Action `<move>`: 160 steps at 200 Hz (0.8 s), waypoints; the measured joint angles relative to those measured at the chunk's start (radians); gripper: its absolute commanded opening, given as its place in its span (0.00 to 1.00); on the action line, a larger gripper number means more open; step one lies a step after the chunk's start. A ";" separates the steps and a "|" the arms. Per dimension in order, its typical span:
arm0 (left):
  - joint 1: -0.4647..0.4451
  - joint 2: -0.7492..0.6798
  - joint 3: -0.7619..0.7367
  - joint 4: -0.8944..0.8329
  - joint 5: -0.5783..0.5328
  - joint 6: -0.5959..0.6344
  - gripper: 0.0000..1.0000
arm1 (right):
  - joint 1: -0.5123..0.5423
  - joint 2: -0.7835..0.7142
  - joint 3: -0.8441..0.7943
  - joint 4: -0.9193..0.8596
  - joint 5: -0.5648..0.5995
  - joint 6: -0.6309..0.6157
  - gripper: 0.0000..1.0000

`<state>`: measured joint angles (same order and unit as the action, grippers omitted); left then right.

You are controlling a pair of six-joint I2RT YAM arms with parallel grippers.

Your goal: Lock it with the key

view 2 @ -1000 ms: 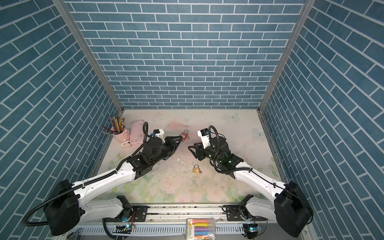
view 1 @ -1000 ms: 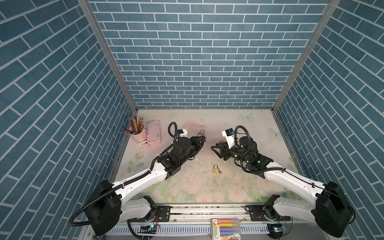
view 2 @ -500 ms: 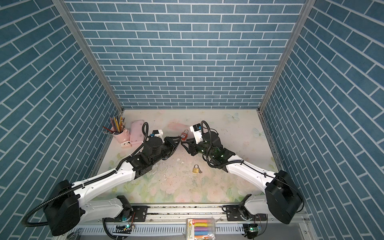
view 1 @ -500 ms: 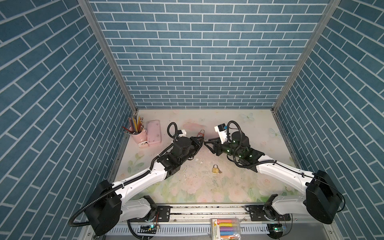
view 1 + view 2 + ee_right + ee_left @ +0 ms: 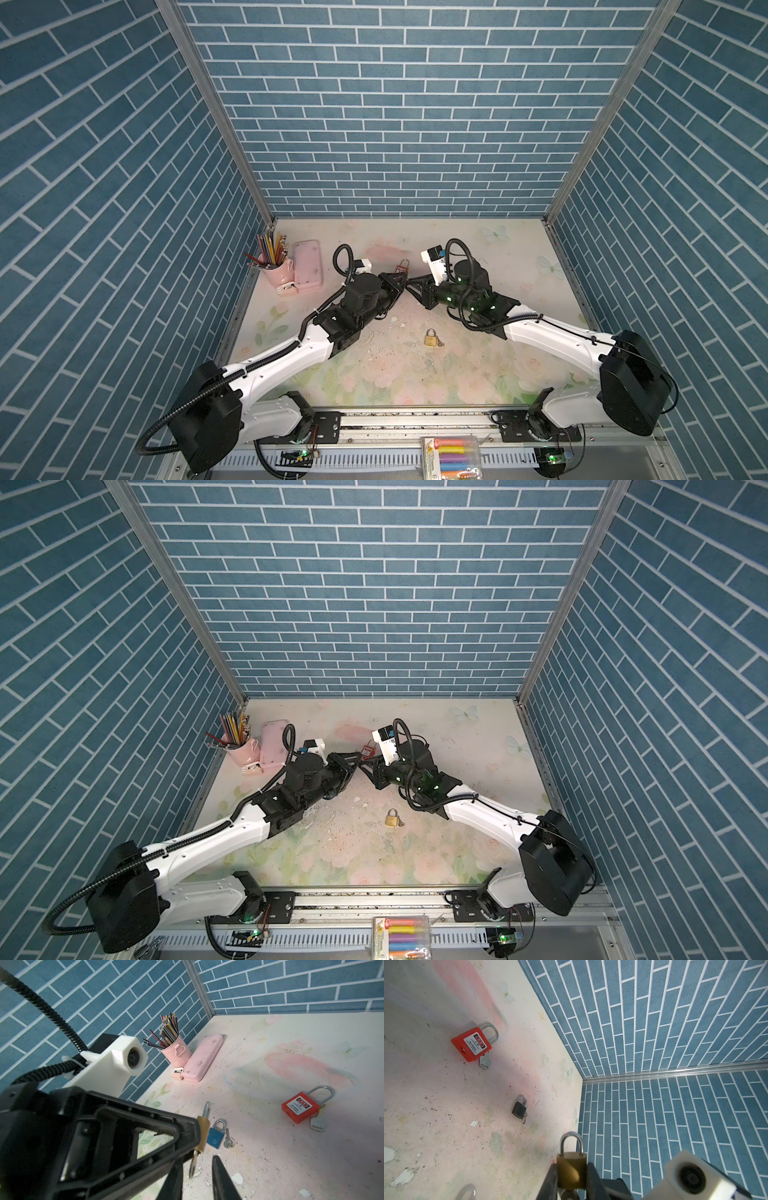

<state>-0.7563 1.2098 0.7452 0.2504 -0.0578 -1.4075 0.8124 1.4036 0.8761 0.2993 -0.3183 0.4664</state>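
Observation:
My left gripper (image 5: 400, 286) (image 5: 571, 1164) is shut on a small brass padlock (image 5: 572, 1167) (image 5: 202, 1136), held above the table with its shackle pointing away from the arm. A silver key (image 5: 193, 1164) sticks out of the padlock's base. My right gripper (image 5: 410, 285) (image 5: 195, 1159) meets the left one tip to tip in both top views. Its two fingers stand on either side of the key, with a gap still showing beside the key, so it is open.
A second brass padlock (image 5: 430, 337) lies mid-table. A red padlock (image 5: 402, 268) (image 5: 300, 1108) lies behind the grippers. A blue padlock (image 5: 216, 1138) with a loose key lies under them, and a black padlock (image 5: 519, 1108) is nearby. A pink pencil cup (image 5: 276, 266) and pink case (image 5: 308, 264) stand back left.
My right arm has swung left across the table to the left gripper, and its jaws have narrowed around the key. The left arm and its padlock have stayed put.

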 measured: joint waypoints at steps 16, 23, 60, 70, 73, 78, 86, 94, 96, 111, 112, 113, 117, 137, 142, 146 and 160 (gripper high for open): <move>0.001 0.000 0.000 -0.002 -0.001 0.000 0.00 | 0.004 0.008 0.000 -0.001 0.000 0.000 0.17; 0.002 0.000 0.000 -0.003 -0.001 0.000 0.00 | 0.005 0.011 0.000 -0.002 0.000 -0.001 0.16; 0.003 0.000 0.000 -0.009 0.000 0.000 0.00 | 0.011 0.014 0.002 -0.008 0.001 -0.003 0.10; 0.003 0.000 0.000 -0.011 0.000 0.000 0.00 | 0.012 0.018 0.007 -0.012 0.002 -0.003 0.08; 0.003 0.000 0.000 -0.011 0.000 0.000 0.00 | 0.013 0.019 0.011 -0.016 0.001 -0.006 0.08; 0.004 0.000 0.000 -0.012 0.000 0.000 0.00 | 0.013 0.023 0.016 -0.020 0.002 -0.008 0.08; 0.005 0.000 0.000 -0.012 0.000 0.000 0.00 | 0.014 0.027 0.025 -0.027 0.002 -0.012 0.06; 0.006 0.000 0.000 -0.012 -0.001 0.000 0.00 | 0.014 0.031 0.032 -0.036 0.005 -0.015 0.05; 0.006 0.000 0.000 -0.012 -0.002 0.000 0.00 | 0.014 0.032 0.033 -0.038 0.007 -0.014 0.05; 0.008 0.000 0.000 -0.015 -0.002 0.001 0.00 | 0.015 0.035 0.039 -0.048 0.014 -0.024 0.00; 0.008 0.000 0.000 -0.016 -0.002 0.001 0.00 | 0.015 0.035 0.039 -0.049 0.014 -0.025 0.00; 0.008 0.000 0.001 -0.017 -0.002 0.001 0.00 | 0.015 0.035 0.040 -0.050 0.015 -0.024 0.00; 0.008 0.000 0.001 -0.019 -0.002 0.001 0.00 | 0.015 0.035 0.042 -0.054 0.015 -0.026 0.00; 0.009 0.000 0.008 -0.033 -0.002 0.006 0.00 | 0.018 0.037 0.048 -0.069 0.021 -0.030 0.00; 0.009 0.000 0.011 -0.037 -0.002 0.008 0.00 | 0.018 0.037 0.049 -0.071 0.021 -0.031 0.00; 0.009 0.000 0.013 -0.042 -0.002 0.010 0.00 | 0.018 0.037 0.049 -0.071 0.022 -0.031 0.00; 0.010 0.002 0.026 -0.064 0.000 0.018 0.00 | 0.020 0.037 0.049 -0.072 0.025 -0.039 0.00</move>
<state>-0.7464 1.2114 0.7708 0.1864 -0.0582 -1.3899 0.8322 1.4403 0.9249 0.2268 -0.2935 0.4278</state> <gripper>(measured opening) 0.228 0.041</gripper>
